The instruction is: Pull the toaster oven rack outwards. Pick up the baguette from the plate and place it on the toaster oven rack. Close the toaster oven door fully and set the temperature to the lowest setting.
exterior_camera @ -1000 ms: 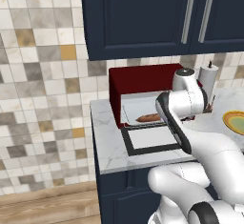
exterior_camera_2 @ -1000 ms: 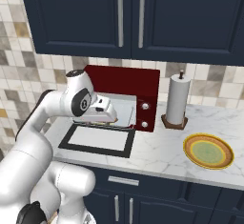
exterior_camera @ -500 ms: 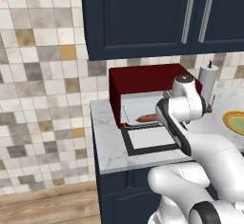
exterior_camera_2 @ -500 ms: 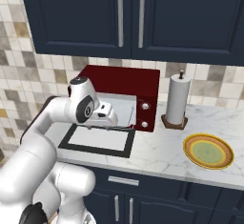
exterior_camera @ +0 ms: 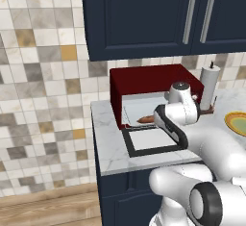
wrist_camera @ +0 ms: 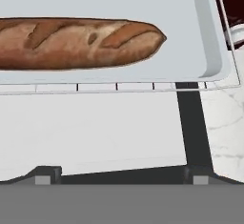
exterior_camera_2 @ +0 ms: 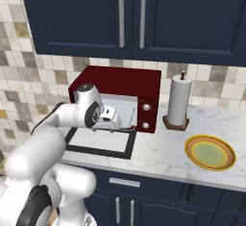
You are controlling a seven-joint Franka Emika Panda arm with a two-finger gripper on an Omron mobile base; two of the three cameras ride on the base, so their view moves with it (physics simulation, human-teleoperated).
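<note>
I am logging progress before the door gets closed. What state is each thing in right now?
toaster oven door: open, lying flat
toaster oven rack: pulled out, baguette on it
baguette: lying on rack, released
plate: empty, on counter
gripper: open, holding nothing
upper cabinets: doors shut

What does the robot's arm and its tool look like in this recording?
The arm is glossy white with rounded segments and dark grey to black joint rings. The wrist ends in a white hand with a dark round cap. The tool has two small dark fingertips. No cables are visible, but a small white emblem shows on a dark joint cap.
</note>
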